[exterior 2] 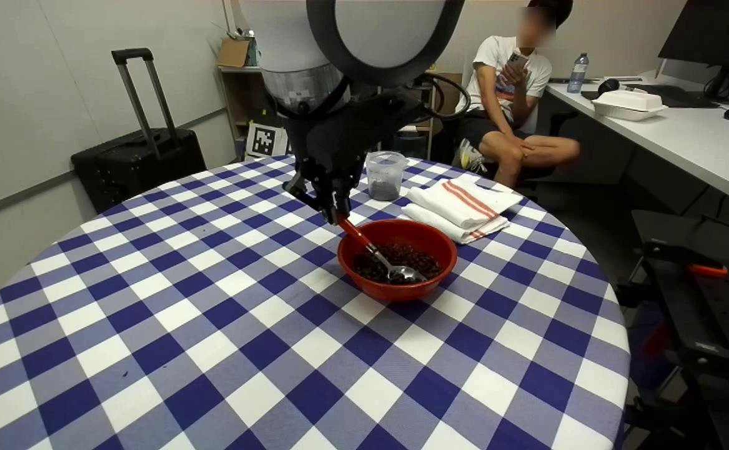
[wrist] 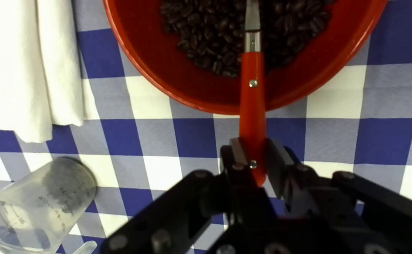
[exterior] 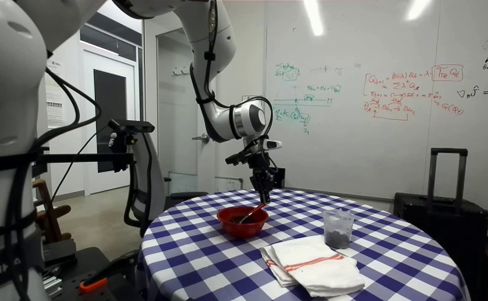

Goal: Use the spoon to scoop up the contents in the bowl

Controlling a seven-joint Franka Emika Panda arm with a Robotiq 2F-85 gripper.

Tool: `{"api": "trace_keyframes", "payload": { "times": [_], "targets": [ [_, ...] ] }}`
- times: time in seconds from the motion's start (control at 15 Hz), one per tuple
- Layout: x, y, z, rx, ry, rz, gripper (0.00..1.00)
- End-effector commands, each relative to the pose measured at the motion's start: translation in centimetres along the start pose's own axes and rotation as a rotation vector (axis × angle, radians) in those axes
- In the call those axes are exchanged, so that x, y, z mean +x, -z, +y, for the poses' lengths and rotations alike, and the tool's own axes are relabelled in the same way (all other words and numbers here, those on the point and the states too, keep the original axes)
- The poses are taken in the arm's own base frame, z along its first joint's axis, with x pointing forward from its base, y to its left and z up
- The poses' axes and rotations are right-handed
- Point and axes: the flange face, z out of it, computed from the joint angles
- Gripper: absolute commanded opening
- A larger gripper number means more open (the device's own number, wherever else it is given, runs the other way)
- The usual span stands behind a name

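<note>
The red bowl (exterior: 244, 229) stands on the table and also shows in an exterior view (exterior 2: 395, 291) and the wrist view (wrist: 188, 100). Dark beans (exterior 2: 415, 255) cover its bottom; they also fill the top of the wrist view (wrist: 206, 38). The spoon (exterior 2: 355, 235) has a red handle and a metal head. My gripper (exterior 2: 338, 214) is shut on the handle's end, seen between the fingers in the wrist view (wrist: 253, 144). The spoon slants down over the rim, its head resting among the beans. In the wrist view the head is out of frame.
A folded white towel (exterior: 317, 265) with red stripes lies beside the bowl. A clear cup (exterior: 338, 228) with dark contents stands near the towel, also in the wrist view (wrist: 50, 204). The checkered table (exterior 2: 233, 350) has a round edge. A person sits behind it.
</note>
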Motion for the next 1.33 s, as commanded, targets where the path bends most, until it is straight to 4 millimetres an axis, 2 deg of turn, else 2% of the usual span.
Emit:
{"api": "trace_keyframes", "payload": {
  "times": [0.0,0.6,0.8,1.07,1.27],
  "targets": [
    [1.0,0.4,0.5,0.038,-0.024,-0.028,0.05],
    [2.5,1.4,4.4,0.051,-0.092,-0.027,0.05],
    [2.6,2.1,5.1,0.093,-0.092,-0.044,0.05],
    [2.5,3.7,5.7,0.183,-0.072,-0.074,0.05],
    [2.4,6.2,6.8,0.264,-0.071,-0.067,0.05]
  ]
}}
